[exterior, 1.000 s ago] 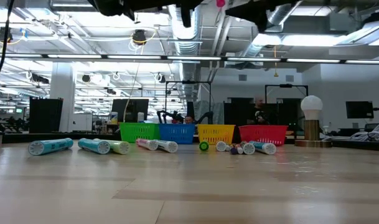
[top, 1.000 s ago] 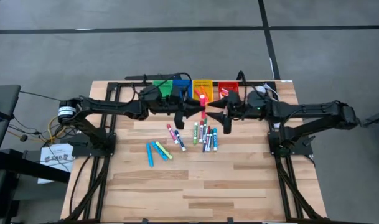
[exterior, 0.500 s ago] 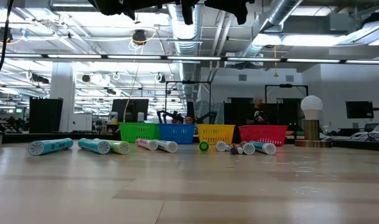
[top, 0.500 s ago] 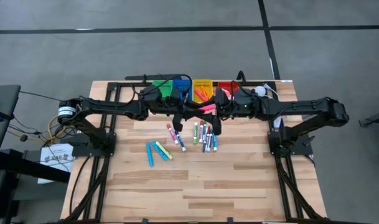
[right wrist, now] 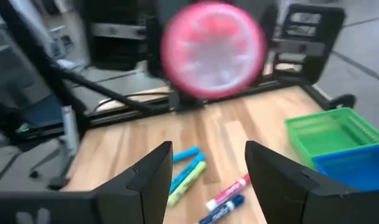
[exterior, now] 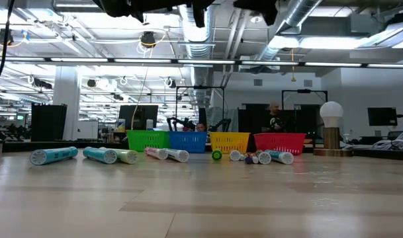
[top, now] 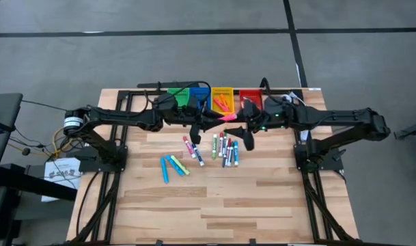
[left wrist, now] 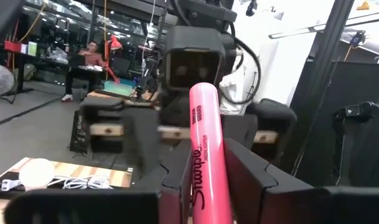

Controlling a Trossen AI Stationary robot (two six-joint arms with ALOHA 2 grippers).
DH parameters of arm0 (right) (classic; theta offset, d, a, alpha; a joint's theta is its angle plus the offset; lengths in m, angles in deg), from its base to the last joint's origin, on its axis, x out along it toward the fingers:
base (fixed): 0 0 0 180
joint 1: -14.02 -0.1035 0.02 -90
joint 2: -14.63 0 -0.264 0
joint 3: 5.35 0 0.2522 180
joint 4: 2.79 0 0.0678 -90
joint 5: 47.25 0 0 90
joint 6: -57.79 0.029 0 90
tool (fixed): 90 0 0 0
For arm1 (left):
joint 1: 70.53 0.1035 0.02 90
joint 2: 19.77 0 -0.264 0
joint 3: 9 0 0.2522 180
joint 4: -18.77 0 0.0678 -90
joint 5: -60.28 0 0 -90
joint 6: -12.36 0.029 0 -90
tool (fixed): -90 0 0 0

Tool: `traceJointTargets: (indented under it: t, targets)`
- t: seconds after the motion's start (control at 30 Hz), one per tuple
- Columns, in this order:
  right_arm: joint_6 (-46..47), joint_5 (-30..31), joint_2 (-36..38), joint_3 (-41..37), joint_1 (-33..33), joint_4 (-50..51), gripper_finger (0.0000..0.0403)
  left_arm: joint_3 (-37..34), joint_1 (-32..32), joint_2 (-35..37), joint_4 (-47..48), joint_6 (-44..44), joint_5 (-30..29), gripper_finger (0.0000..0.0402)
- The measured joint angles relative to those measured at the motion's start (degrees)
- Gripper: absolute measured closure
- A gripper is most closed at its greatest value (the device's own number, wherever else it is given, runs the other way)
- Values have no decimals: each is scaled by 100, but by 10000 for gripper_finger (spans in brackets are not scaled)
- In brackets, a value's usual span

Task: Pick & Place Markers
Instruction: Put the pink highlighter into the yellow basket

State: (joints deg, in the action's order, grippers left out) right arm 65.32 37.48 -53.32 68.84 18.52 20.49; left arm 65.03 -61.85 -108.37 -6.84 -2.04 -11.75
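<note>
My left gripper [top: 216, 120] hovers above the table near the bins and is shut on a pink marker [top: 228, 117]. The marker sticks out level toward the table's right. My right gripper [top: 242, 126] is open and faces it from the right, a short gap away. In the right wrist view the marker's round end [right wrist: 213, 51] looms blurred beyond the open gripper [right wrist: 208, 177], not between the fingers. Several more markers [top: 221, 149] lie flat on the wood, with cyan and yellow ones [top: 172, 166] to their left. My left gripper pinches the pink marker between its two fingers by the barrel's near end [left wrist: 201, 177], beside the printed lettering. The fingers come level from the table's left, lying along the marker. It is lifted clear, with its free end [left wrist: 205, 93] pointing at the right arm.
Four small bins stand in a row at the far edge: green [top: 178, 93], blue [top: 199, 93], yellow [top: 223, 97] holding pink and orange markers, red [top: 250, 96]. The low view shows the markers [exterior: 102, 155] and bins [exterior: 229, 142] on the table. Bare wood fills the near half.
The pink marker has turned from pointing toward the far edge to lying level, pointing right. The right gripper moved left up to the marker, then drew back to the right and slightly toward the near edge. The left gripper stayed where it was.
</note>
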Motion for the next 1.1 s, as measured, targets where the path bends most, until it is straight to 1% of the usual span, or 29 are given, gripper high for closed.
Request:
traceJointTargets:
  t: [0.1,0.2,0.27,0.4,0.5,0.63,0.83,0.97,1.1]
  targets:
    - [40,-169,298,0,0,388,209,0,17,2,10,1,-5,325]
    - [189,-74,614,0,15,691,210,0,12,5,34,1,15,324]
    - [178,5,765,0,15,592,211,0,14,7,35,21,33,324]
    - [116,192,863,0,15,-35,210,0,62,7,31,25,26,327]
    - [101,229,738,0,15,-318,209,0,54,13,11,42,29,324]
    - [101,252,374,-6,15,-391,211,0,56,13,-11,42,33,324]
    - [98,247,-123,-11,15,-1532,211,0,54,13,-17,42,45,324]
    - [98,246,-189,-11,15,-2056,216,0,56,13,-13,42,53,323]
    - [98,338,-183,-10,15,-2185,222,0,54,13,-15,42,95,326]
